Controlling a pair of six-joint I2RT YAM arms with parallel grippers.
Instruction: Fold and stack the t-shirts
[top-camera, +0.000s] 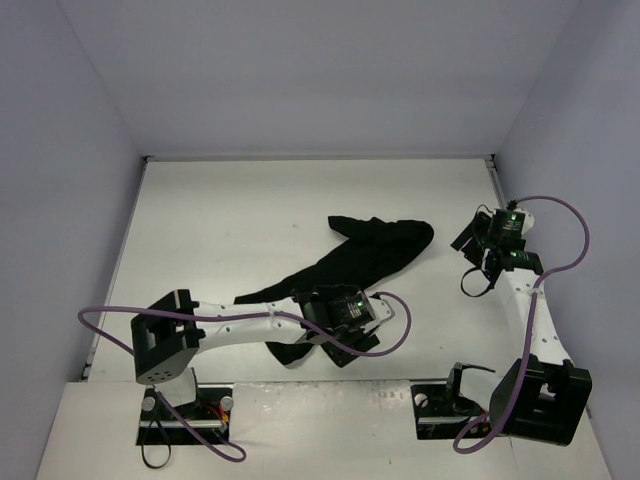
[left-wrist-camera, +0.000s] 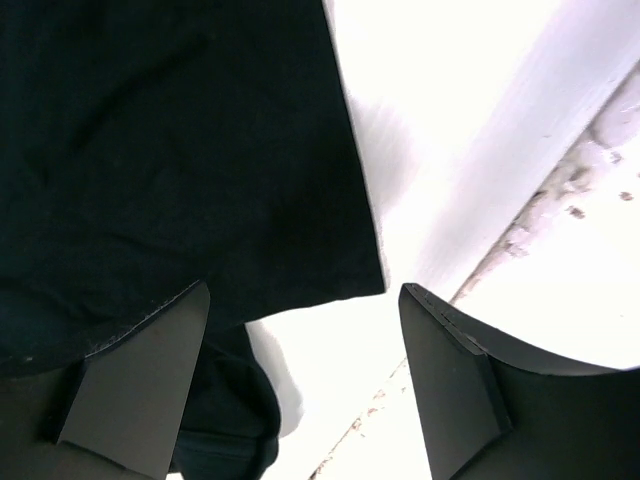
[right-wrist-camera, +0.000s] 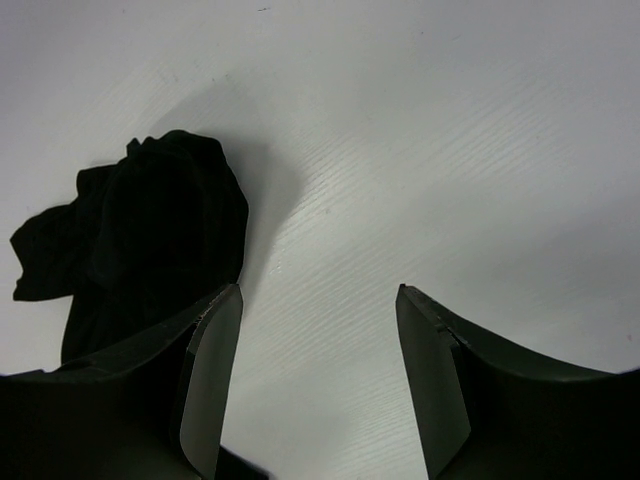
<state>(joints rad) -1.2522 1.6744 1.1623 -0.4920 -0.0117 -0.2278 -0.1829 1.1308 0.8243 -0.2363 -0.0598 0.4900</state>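
White tabletop (top-camera: 220, 220) under pale walls carries your plain black soft cloth t-shirt (top-camera: 375, 248). It lies crumpled in a long diagonal band from the middle toward the near edge. Your left fingers (left-wrist-camera: 140, 380) are spread wide just over its near end, a corner of the hem showing between them, and they grip nothing. Your right fingers (right-wrist-camera: 445, 390) are likewise parted and empty, hovering over bare tabletop just beyond the shirt's bunched far end.
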